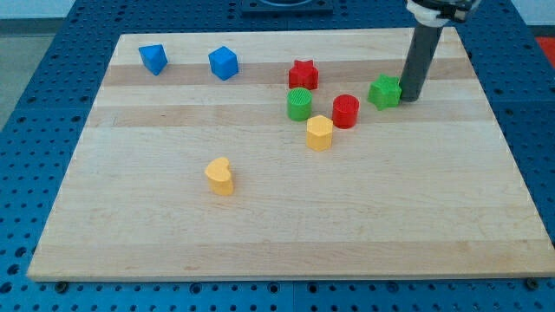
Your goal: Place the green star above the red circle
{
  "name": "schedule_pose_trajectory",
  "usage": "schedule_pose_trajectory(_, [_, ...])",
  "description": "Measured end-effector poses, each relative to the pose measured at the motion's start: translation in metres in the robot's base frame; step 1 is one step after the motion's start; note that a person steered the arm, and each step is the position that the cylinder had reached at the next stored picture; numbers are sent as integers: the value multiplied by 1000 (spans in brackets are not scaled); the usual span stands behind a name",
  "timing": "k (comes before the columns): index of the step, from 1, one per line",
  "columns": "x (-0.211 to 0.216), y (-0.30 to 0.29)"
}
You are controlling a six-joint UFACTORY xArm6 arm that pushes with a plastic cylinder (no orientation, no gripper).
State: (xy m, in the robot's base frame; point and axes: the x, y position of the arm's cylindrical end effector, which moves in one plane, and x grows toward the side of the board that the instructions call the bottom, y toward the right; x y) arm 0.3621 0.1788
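Observation:
The green star [385, 91] lies on the wooden board at the view's upper right. The red circle [346, 111] stands just left of it and a little lower. My tip [409, 98] is at the green star's right side, touching or nearly touching it. The rod rises from there toward the view's top right.
A red star [303, 74], a green circle [299, 104] and a yellow hexagon [319, 133] cluster left of the red circle. Two blue blocks [153, 59] [223, 62] sit at the upper left. A yellow heart [220, 176] lies lower left. The board [434, 225] rests on a blue perforated table.

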Motion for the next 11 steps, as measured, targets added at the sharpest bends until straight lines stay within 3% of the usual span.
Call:
schedule_pose_trajectory(5, [-14,-38])
schedule_pose_trajectory(7, [18,-38])
schedule_pose_trajectory(11, [5,-75])
